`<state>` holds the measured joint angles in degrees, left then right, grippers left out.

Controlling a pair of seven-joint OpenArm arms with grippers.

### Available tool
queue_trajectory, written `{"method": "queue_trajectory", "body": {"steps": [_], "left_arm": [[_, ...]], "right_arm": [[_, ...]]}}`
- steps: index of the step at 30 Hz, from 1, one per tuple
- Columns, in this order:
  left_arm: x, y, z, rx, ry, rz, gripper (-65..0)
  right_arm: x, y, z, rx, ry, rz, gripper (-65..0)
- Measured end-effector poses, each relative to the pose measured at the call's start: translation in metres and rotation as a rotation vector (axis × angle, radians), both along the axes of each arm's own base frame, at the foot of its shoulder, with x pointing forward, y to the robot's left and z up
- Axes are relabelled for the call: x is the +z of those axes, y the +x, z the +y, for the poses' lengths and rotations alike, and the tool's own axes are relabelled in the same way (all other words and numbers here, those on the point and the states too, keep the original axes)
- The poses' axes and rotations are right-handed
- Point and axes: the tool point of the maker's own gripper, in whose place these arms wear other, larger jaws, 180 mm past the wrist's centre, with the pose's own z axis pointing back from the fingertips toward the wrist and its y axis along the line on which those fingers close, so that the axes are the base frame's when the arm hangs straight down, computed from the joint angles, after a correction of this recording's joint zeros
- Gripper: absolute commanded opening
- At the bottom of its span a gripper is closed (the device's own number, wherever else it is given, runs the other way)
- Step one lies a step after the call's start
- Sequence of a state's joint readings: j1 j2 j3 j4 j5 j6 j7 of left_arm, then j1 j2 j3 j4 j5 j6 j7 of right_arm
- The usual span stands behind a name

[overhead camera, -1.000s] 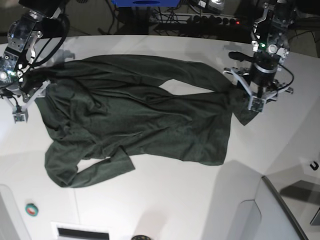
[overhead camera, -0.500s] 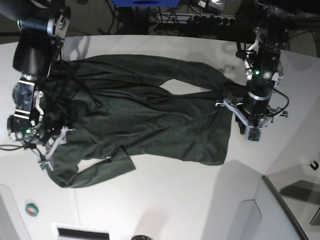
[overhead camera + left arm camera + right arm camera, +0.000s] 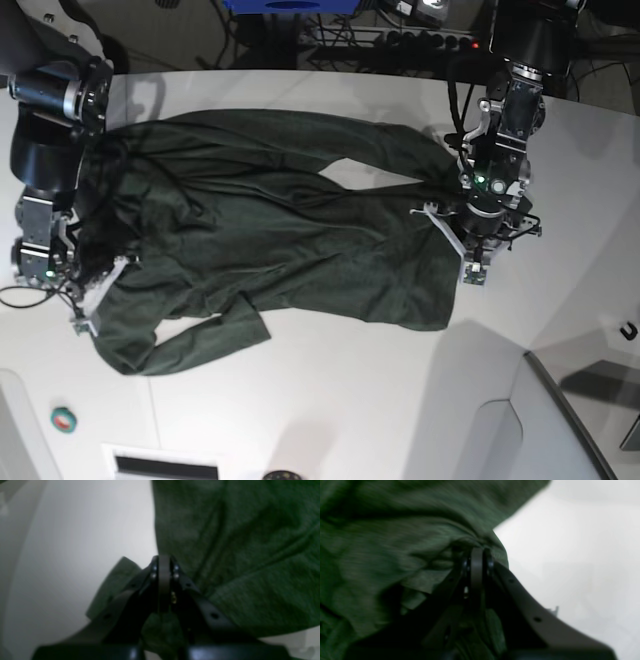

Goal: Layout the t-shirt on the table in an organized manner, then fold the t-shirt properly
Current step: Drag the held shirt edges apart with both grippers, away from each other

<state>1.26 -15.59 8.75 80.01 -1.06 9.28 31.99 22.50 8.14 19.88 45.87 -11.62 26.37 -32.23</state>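
Dark green t-shirt point(image 3: 280, 240) spread wide but crumpled across the middle of the white table point(image 3: 330, 400), with many folds and one small bare patch of tabletop visible through a gap near its upper middle. One sleeve-like flap lying at the lower left part of the cloth, pointing toward the near table edge. Left gripper point(image 3: 470, 255) low over the right end of the shirt in the base view, jaws pressed together with no fabric caught between them. In the left wrist view, same gripper point(image 3: 163, 565) closed tight, green cloth point(image 3: 237, 555) bunched under and around the fingertips, white surface point(image 3: 75, 542) to the side. Right gripper point(image 3: 85, 305) at the opposite end of the shirt, on the left of the base view, also down at the cloth edge. In the right wrist view, jaws point(image 3: 476, 555) closed together, a fold of the shirt point(image 3: 382, 542) gathered right at the tips and seemingly clamped, though quite blurred. Small green round thing point(image 3: 64, 419) on the table near the front left corner, well apart from the shirt. Grey angled panel point(image 3: 560, 420) at the lower right corner.
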Motion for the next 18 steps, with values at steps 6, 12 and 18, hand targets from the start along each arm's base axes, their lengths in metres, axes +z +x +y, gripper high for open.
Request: {"method": "queue_trajectory", "body": {"steps": [6, 12, 18], "left_arm": [[-0.004, -0.008, 0.017, 0.011, 0.036, 0.022, -65.0], [0.000, -0.005, 0.022, 0.001, 0.048, 0.016, -65.0], [0.006, 0.002, 0.020, -0.001, 0.044, -0.004, -65.0]], "right_arm": [[0.006, 0.006, -0.028, -0.052, -0.032, -0.033, -64.5], [0.023, 0.025, -0.057, -0.156, -0.094, -0.126, -64.5], [0.053, 0.064, -0.077, -0.211, -0.093, -0.263, -64.2]]}}
